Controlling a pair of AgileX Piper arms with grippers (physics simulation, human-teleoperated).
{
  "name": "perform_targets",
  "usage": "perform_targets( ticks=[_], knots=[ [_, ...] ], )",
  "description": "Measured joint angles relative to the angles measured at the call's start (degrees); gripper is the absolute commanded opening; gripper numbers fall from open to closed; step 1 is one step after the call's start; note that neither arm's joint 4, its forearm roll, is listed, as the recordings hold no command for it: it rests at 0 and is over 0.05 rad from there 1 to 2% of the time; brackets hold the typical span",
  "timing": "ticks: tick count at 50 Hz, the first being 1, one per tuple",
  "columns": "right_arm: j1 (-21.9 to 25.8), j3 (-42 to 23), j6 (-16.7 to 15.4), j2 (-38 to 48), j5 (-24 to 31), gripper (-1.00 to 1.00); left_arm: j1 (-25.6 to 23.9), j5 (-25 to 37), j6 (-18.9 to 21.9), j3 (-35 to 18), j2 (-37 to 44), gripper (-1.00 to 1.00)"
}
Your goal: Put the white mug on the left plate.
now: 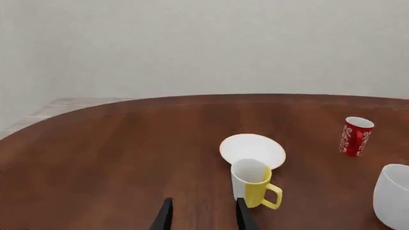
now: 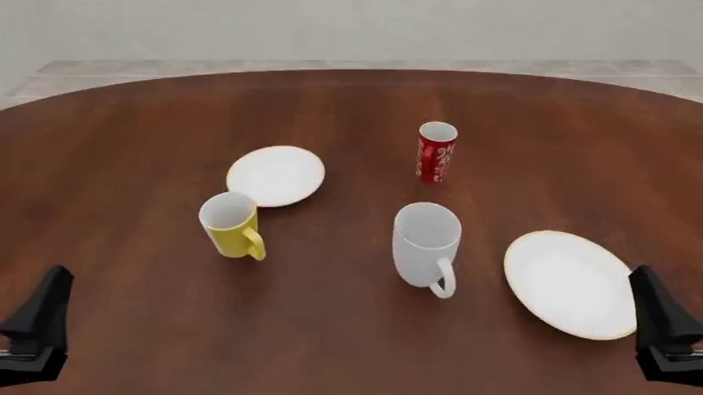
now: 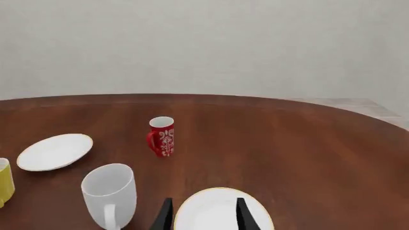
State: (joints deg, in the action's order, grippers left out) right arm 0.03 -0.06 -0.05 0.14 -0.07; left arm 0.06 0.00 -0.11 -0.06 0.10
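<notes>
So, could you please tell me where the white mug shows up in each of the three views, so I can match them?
Front view: the white mug stands right of centre, handle toward the camera.
Left wrist view: only part of it shows, cut off by the frame's edge.
Right wrist view: mostly visible, upright.
Shared landmark: the red patterned cup appears in all three, standing farther back than the mug.

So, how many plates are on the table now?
2. The left plate lies left of centre, just behind the yellow mug. The larger plate lies at the near right, beside the white mug. Nothing seems hidden.
</notes>
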Motion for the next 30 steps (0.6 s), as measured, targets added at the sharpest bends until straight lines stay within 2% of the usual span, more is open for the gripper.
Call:
perform_targets(
  ticks=[30],
  knots=[
    [0.06, -0.29, 0.10, 0.05, -0.10, 1.00, 0.90, 0.39, -0.18, -0.26, 0.13, 1.00]
  ],
)
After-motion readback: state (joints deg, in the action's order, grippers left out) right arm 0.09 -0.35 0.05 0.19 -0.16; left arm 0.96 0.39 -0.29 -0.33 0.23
